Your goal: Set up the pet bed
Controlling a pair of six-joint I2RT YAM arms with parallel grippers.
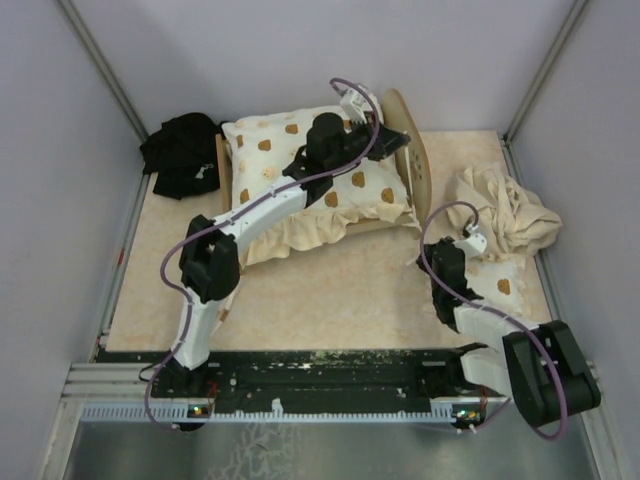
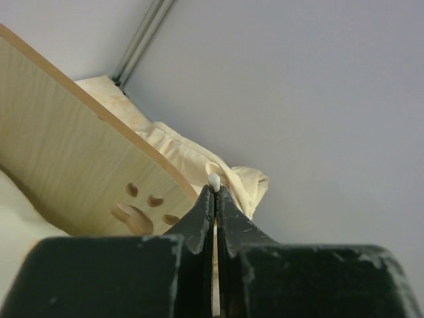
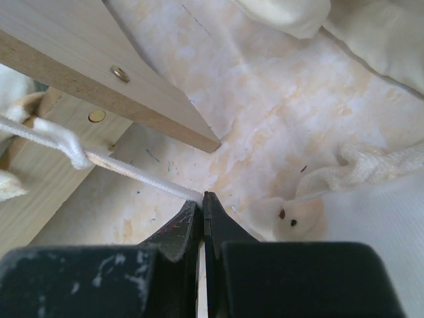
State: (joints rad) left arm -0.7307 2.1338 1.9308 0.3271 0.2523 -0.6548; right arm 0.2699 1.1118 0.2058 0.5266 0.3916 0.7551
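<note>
Mostly done, you'd judge: the bed (image 1: 420, 170) at the far edge carries the cushion (image 1: 260, 132), but the cloth (image 1: 505, 215) lies bunched by the right edge. Your left gripper (image 2: 214, 192) is pressed together on a white scrap (image 2: 214, 179); your right gripper (image 3: 202, 197) pinches a cord (image 3: 142, 176).

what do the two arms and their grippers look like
The left arm and right arm have white links between chunky black joints, each with a purple cable looping alongside. The left gripper and right gripper have black fingers tapering to narrow tips, with scuffed, white-flecked black bodies behind.
</note>
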